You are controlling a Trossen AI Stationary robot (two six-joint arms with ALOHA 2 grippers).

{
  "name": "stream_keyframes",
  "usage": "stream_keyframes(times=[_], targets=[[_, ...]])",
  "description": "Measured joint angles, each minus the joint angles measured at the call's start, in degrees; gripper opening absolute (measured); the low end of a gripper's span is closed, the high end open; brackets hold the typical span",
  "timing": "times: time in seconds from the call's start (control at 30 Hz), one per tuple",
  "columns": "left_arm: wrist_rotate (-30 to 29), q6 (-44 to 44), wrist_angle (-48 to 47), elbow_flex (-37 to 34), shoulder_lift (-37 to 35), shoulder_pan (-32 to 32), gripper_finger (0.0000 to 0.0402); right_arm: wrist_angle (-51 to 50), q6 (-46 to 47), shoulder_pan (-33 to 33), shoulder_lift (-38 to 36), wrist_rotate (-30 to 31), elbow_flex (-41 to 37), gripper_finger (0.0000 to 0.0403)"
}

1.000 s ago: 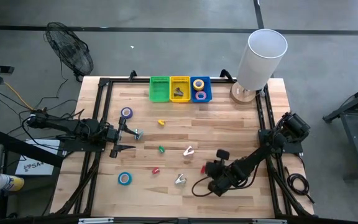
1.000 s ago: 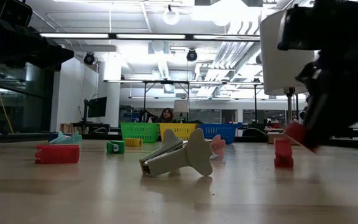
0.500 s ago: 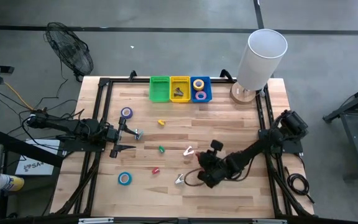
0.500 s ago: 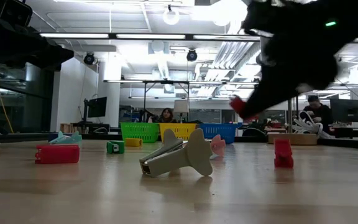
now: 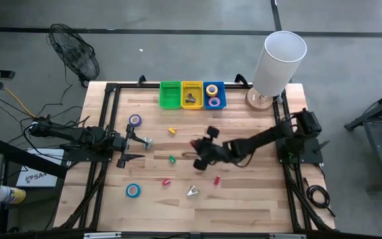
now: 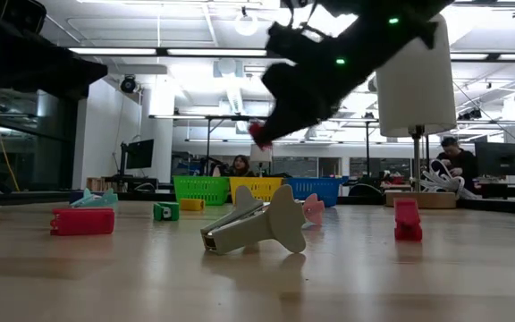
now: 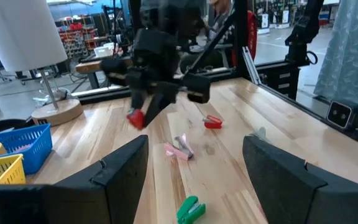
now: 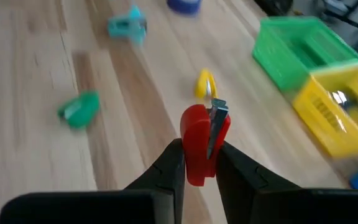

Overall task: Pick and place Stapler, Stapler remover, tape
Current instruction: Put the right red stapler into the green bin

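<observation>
My right gripper (image 5: 196,146) hangs over the middle of the table, shut on a small red stapler (image 8: 202,135), which also shows as a red tip in the low view (image 6: 260,136). My left gripper (image 5: 140,147) waits open at the table's left side, its fingers wide apart (image 7: 194,149). Lying loose on the wood are a yellow stapler (image 5: 172,131), a green stapler (image 5: 172,159), two red ones (image 5: 166,180) (image 5: 217,180), a silvery stapler remover (image 5: 192,192), a purple tape roll (image 5: 134,120) and a blue tape roll (image 5: 132,190). My right gripper pinches the red stapler's near end (image 8: 196,169) between its two fingers (image 8: 170,167). The fingers slant down from the table's right side toward its left. The rest of the stapler sticks out past the fingertips, its metal part showing, lifted clear of the table.
Green (image 5: 170,94), yellow (image 5: 191,94) and blue (image 5: 214,95) baskets stand in a row at the far edge; the blue one holds tape rolls. A white lamp (image 5: 278,63) stands at the far right corner. A teal piece (image 5: 147,141) lies by my left gripper.
My right gripper has swung from the table's near right part toward its middle and far side, rising a little and tipping its fingers up toward level. The red stapler has stayed in its hold, clear of the table.
</observation>
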Motion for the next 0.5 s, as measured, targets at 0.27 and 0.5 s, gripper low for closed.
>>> stream_keyframes(times=[0.27,0.5], targets=[[0.5,-7.3,0.0,0.0,0.0,0.0,0.0259,13.0,-7.6,-5.5,0.0,-9.1,0.0,0.0065],[2.7,-6.0,4.5,0.0,0.0,0.0,0.0259,19.3,-10.5,-7.9,0.0,-14.4,0.0,0.0063]])
